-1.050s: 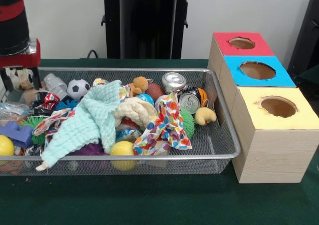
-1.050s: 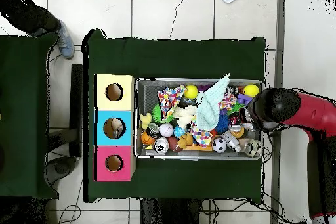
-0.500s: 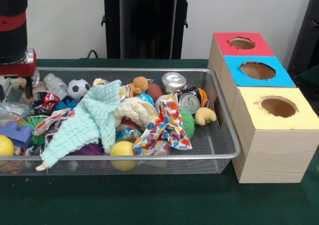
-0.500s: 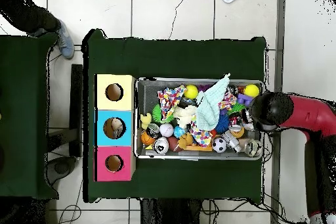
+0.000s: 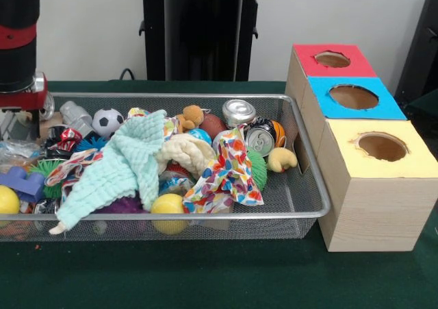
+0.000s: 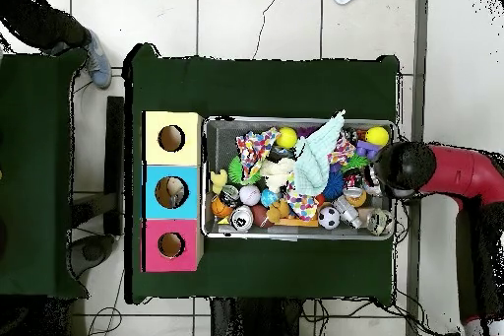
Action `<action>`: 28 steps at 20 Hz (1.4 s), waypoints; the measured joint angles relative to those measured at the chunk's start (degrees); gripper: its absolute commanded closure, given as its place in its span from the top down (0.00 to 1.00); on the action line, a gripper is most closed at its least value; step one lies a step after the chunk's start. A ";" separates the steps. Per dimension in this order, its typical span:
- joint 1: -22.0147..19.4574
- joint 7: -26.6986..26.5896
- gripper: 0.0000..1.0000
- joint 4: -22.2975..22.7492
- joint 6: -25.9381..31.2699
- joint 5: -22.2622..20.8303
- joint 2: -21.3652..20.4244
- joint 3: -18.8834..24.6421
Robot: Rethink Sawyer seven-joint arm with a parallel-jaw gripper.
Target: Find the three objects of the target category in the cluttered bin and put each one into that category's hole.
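While the red and black robot arm (image 5: 18, 42) is hanging over the left end of the silver wire mesh bin (image 5: 311, 186) in the front view, its gripper (image 5: 17, 120) is sitting low by the bin's edge and I cannot tell if it is open or holding anything; a mint green knitted cloth (image 5: 126, 165) is lying over the toy pile, with a small black and white soccer ball (image 5: 107, 121) and two silver drink cans (image 5: 250, 127) near it. Looking from overhead, the arm is reaching over the bin's right end, and the wooden box (image 6: 171, 191) with yellow, blue and red holed tops is sitting just beside the bin's left end.

Two cans (image 5: 239, 110); three holes (image 5: 354, 96)
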 measured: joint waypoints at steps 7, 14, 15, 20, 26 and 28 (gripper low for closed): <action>-0.94 0.00 1.00 0.27 -1.28 -0.13 0.21 0.05; -0.81 0.00 1.00 0.21 -4.71 -1.14 2.55 0.05; -0.77 0.00 1.00 0.17 -4.89 -1.29 2.83 0.06; -0.23 0.00 1.00 -0.73 -5.48 -2.04 3.87 0.05; 0.41 0.00 1.00 -1.48 -5.47 -2.06 4.17 0.05; 0.58 0.00 1.00 -1.49 -5.48 -2.07 4.19 0.06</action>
